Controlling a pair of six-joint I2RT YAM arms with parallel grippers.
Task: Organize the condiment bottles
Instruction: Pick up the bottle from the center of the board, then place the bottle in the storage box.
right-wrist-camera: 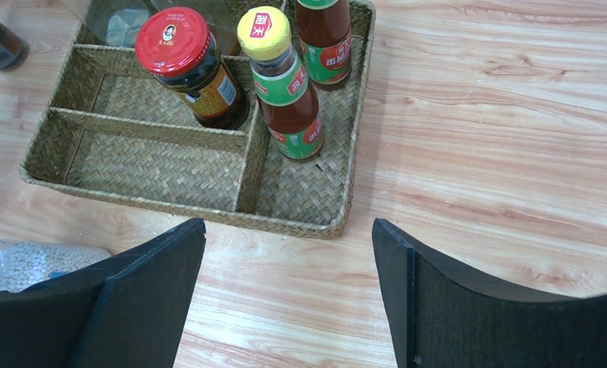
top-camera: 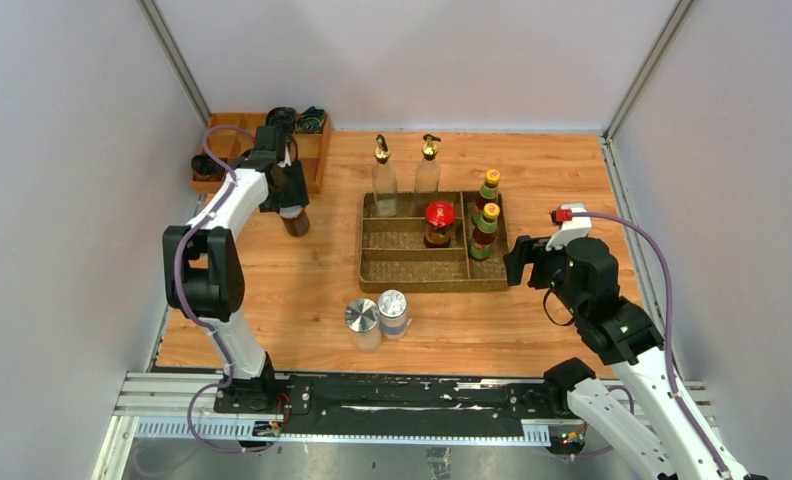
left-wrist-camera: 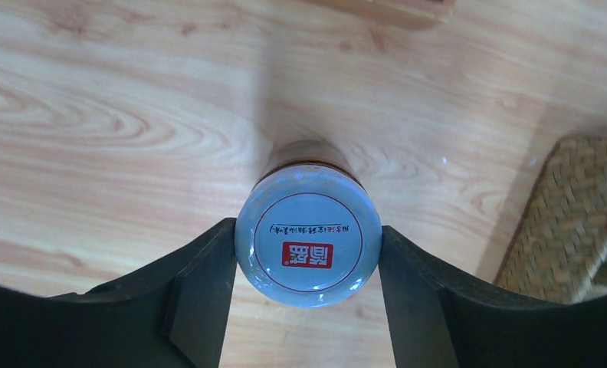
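My left gripper [top-camera: 290,203] is shut on the white-lidded jar [left-wrist-camera: 308,238], its fingers [left-wrist-camera: 201,291] pressed to both sides of the lid. The jar [top-camera: 295,221] is held above the table left of the woven tray [top-camera: 412,278]. In the tray stand two clear gold-spouted bottles [top-camera: 384,172] [top-camera: 428,165], the red-lidded jar [right-wrist-camera: 184,61] and two yellow-capped sauce bottles [right-wrist-camera: 281,84] [right-wrist-camera: 325,38]. Two silver-lidded shakers [top-camera: 362,322] [top-camera: 393,311] stand in front of the tray. My right gripper [right-wrist-camera: 289,230] is open and empty, just right of the tray's front corner.
A wooden box [top-camera: 237,128] with dark rolled cloth bundles [top-camera: 310,120] sits at the back left, close behind my left gripper. White walls close in the table at the left, back and right. The tray's front left compartment holds nothing.
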